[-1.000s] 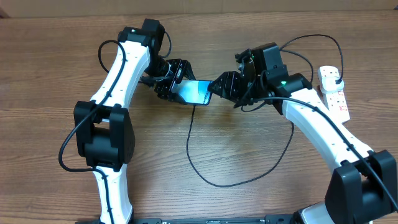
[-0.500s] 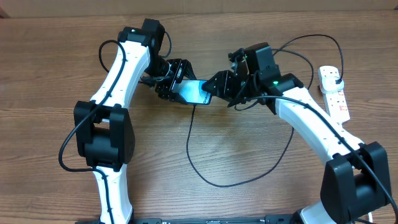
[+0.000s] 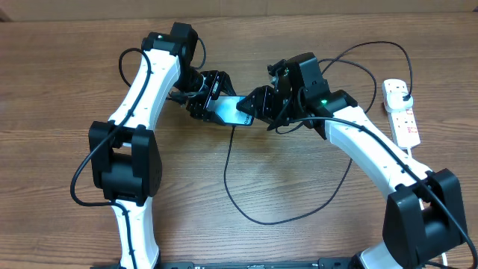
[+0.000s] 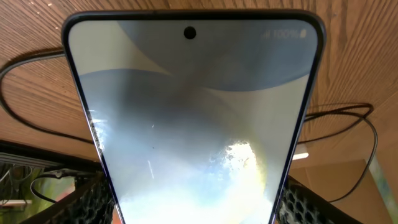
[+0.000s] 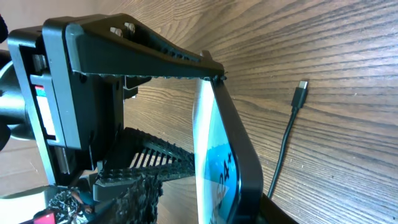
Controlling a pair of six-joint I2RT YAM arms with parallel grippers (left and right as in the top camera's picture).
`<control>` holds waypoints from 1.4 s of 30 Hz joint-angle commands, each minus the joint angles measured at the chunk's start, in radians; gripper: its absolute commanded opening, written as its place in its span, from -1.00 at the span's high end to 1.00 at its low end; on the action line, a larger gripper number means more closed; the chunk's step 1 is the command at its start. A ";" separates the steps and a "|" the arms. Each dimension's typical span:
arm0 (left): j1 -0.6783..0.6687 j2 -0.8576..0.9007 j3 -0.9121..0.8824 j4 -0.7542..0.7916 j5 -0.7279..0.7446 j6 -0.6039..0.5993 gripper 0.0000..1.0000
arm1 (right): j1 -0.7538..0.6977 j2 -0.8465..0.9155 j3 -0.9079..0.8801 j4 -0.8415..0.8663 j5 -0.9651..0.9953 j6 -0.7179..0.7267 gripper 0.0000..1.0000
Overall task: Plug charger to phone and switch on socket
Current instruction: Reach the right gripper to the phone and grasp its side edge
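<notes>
Here, a brown wood-grain tabletop (image 3: 299, 179) carries one socket (image 3: 399, 116) at its right edge and one charger (image 3: 228, 179) looped across the middle. One phone (image 3: 233, 110) sits clamped in the left hand (image 3: 211, 104). The right hand (image 3: 258, 106) beside it is partly open.

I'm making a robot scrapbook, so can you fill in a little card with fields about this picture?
phone: screen lit, held by left end effector
right end effector: around the phone's other end, partly open
charger: tip lies loose on table, not plugged in
socket: far right, no end effector near it
</notes>
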 commanded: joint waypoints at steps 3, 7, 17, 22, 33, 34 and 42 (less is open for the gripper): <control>-0.009 -0.005 0.031 -0.004 0.060 -0.022 -0.41 | 0.003 0.027 0.011 0.012 0.015 0.010 0.21; -0.008 -0.005 0.031 -0.003 0.060 -0.022 -0.41 | 0.008 0.049 0.011 0.013 0.014 0.017 0.26; -0.009 -0.005 0.031 -0.004 0.060 -0.022 -0.42 | 0.018 0.057 0.011 0.028 0.015 0.016 0.37; -0.008 -0.005 0.031 -0.004 0.060 -0.022 -0.42 | 0.018 0.057 0.011 0.028 0.016 0.016 0.46; -0.008 -0.005 0.031 -0.003 0.060 -0.022 -0.42 | 0.018 0.057 0.011 0.031 0.015 0.017 0.59; -0.008 -0.005 0.031 -0.003 0.060 -0.022 -0.42 | 0.018 0.057 0.011 0.031 0.015 0.017 0.60; -0.008 -0.005 0.031 -0.003 0.060 -0.022 -0.42 | 0.017 0.057 0.011 0.031 0.015 0.017 0.80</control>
